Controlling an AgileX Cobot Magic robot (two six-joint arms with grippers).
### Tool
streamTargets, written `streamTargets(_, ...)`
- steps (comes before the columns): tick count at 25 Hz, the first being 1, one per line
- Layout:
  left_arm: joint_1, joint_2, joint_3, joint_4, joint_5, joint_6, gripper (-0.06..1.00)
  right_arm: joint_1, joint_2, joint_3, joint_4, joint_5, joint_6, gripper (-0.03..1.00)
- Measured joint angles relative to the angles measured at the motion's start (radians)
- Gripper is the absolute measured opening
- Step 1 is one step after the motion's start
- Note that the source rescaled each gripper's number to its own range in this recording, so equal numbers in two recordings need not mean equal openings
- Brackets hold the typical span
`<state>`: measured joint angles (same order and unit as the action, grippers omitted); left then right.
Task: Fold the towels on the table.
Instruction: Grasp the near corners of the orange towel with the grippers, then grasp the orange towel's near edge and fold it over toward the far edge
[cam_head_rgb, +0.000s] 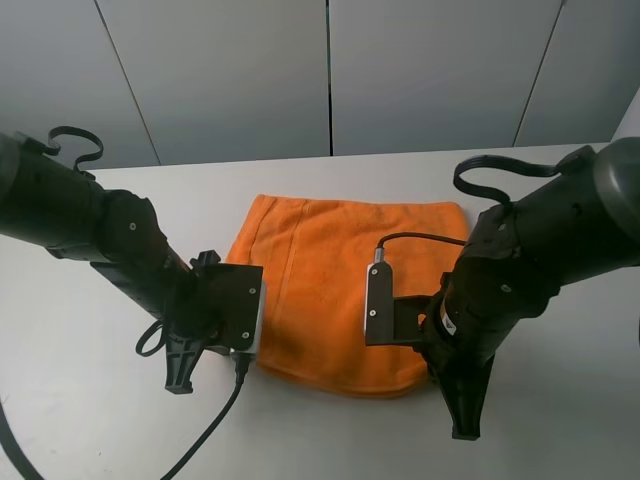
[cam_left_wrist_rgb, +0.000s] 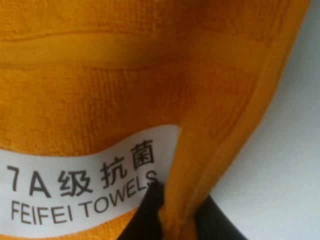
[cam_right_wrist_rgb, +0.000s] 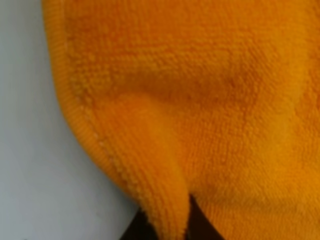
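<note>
One bright orange microfibre towel (cam_head_rgb: 340, 280) lies spread mid-way across the white table (cam_head_rgb: 80, 420), its pile soft and its hems stitched. At its near left corner the left gripper (cam_left_wrist_rgb: 172, 220) pinches the hem tightly, just beside a white label (cam_left_wrist_rgb: 85, 185) printed "FEIFEI TOWELS". At the near right corner the right gripper (cam_right_wrist_rgb: 172, 225) is clamped on the fuzzy edge.

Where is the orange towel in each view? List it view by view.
Exterior high: towel lies spread at the picture's centre.
Left wrist: towel fills the view, hem pinched by the left gripper beside its white label.
Right wrist: towel fills most, edge pinched by the right gripper.
Shared landmark: the white table.
</note>
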<state>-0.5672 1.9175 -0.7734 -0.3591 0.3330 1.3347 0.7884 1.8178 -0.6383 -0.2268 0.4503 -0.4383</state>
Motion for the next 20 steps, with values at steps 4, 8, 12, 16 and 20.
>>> streamTargets(4, 0.000, 0.000, 0.000, 0.002, 0.000, -0.016, 0.01, 0.000, 0.000, 0.000, 0.000, 0.000, 0.000, 0.01)
streamTargets(8, 0.000, -0.004, 0.000, 0.004, 0.002, -0.062, 0.01, 0.000, -0.009, 0.000, 0.000, 0.002, 0.004, 0.01)
streamTargets(12, 0.000, -0.043, 0.009, 0.014, 0.023, -0.081, 0.01, 0.000, -0.035, 0.004, -0.007, 0.026, 0.004, 0.01)
streamTargets(16, 0.000, -0.134, 0.020, 0.064, 0.048, -0.144, 0.00, 0.000, -0.090, 0.004, -0.031, 0.059, 0.011, 0.01)
streamTargets(20, 0.000, -0.210, 0.022, 0.153, 0.047, -0.257, 0.00, 0.000, -0.149, -0.015, -0.081, 0.106, 0.017, 0.01)
